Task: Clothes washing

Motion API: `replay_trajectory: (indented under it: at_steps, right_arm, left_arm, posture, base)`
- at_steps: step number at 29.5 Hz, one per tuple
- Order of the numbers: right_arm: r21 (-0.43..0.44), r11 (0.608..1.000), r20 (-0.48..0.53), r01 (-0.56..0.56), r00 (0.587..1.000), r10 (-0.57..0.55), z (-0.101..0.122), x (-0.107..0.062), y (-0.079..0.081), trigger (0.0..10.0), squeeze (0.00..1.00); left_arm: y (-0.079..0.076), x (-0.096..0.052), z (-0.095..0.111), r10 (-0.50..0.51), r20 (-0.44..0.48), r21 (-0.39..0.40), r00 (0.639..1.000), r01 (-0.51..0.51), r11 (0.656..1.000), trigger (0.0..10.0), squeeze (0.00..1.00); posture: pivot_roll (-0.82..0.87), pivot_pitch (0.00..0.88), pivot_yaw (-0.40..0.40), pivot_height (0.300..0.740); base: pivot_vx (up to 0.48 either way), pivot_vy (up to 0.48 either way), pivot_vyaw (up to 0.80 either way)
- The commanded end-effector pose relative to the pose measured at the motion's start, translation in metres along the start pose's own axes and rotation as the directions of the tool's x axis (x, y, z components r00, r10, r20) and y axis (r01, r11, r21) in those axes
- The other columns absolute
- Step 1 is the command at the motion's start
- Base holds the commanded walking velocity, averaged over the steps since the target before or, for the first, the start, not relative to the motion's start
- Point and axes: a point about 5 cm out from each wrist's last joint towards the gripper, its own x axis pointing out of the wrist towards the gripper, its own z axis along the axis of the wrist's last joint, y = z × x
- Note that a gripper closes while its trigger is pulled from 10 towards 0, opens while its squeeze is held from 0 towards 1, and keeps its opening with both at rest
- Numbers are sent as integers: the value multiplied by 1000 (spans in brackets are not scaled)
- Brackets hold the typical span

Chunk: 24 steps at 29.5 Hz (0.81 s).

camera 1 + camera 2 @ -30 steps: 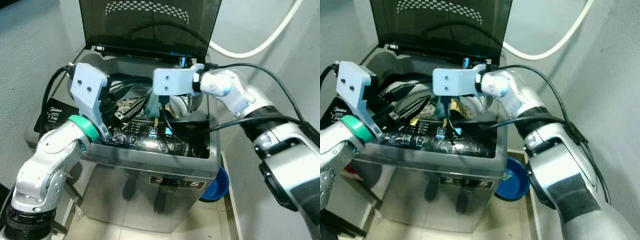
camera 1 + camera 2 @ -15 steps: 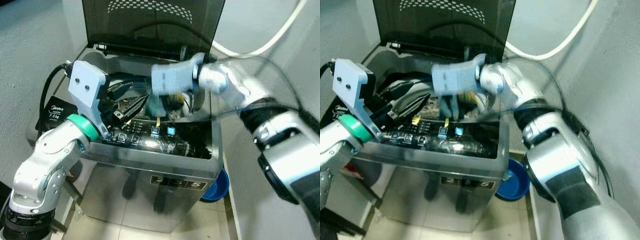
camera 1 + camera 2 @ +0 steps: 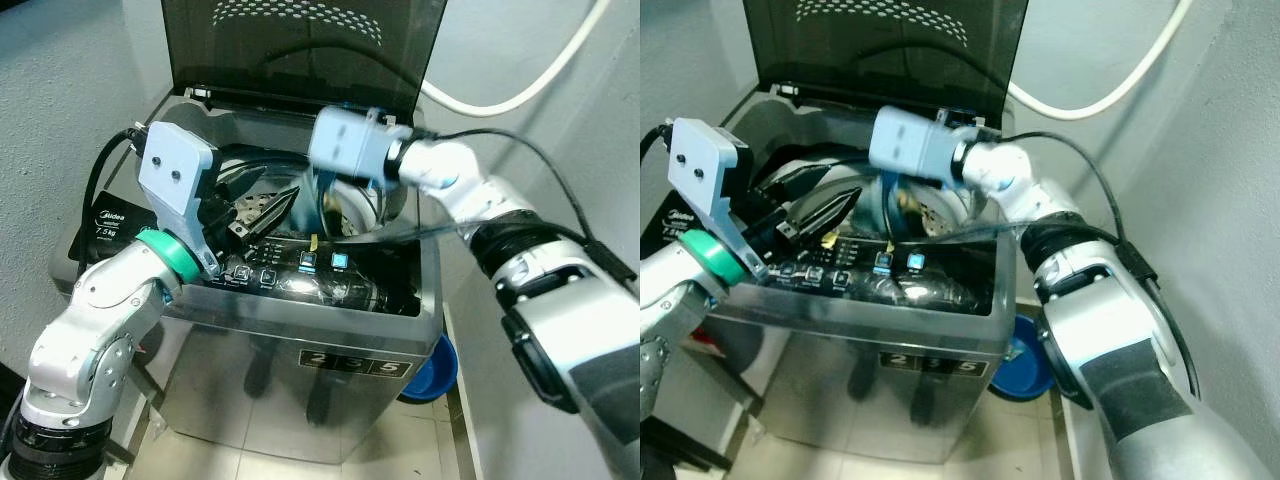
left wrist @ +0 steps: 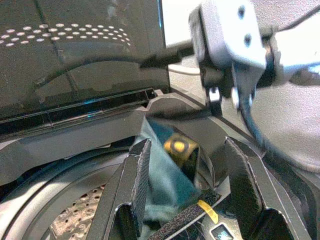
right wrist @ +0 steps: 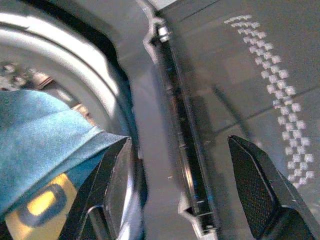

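Observation:
A top-loading washing machine (image 3: 300, 300) stands before me with its dark lid (image 3: 300, 50) raised. A blue cloth (image 3: 322, 205) with a yellow patch hangs over the drum opening, just under my right gripper (image 3: 328, 185). In the right wrist view that gripper (image 5: 180, 145) is open, fingers (image 5: 255, 190) wide apart, and the cloth (image 5: 45, 130) lies against one finger. My left gripper (image 3: 255, 205) hovers over the left side of the opening, open and empty. Its wrist view looks between its fingers (image 4: 135, 190) at the cloth (image 4: 162, 175) and the perforated drum (image 4: 75, 220).
The lit control panel (image 3: 290, 270) runs along the machine's front rim. A white hose (image 3: 520, 90) curves on the wall at the back right. A blue basin (image 3: 435, 370) sits on the tiled floor at the right. A black Midea label (image 3: 105, 225) is at the machine's left. Walls stand close on both sides.
My right gripper has risen and swung back toward the lid, now tilted. The blue cloth still hangs beneath it. The left arm has held still.

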Motion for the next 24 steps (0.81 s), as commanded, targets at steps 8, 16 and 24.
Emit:
replay_trajectory:
  at_steps: [8, 16, 24]
  right_arm:
    - [797, 602, 4, 36, 998, -65, -12, 8, 7, 10000, 0]
    - [563, 827, -85, 7, 995, 49, -26, 5, 28, 10000, 0]
    - [663, 749, 60, -3, 997, -49, -10, 1, 1, 10000, 0]
  left_arm:
    - [-6, 2, 1, -21, 0, -4, 1000, 21, 1000, 10000, 0]
    - [-8, 2, 0, -22, -6, -10, 1000, 22, 1000, 10000, 0]
    - [-7, 0, -1, -18, -11, -8, 1000, 18, 1000, 10000, 0]
  posture:
    - [139, 82, -22, 740]
    - [141, 86, -21, 740]
    - [140, 90, -17, 740]
  base:
    - [0, 0, 0]
    - [0, 0, 0]
    - [0, 0, 0]
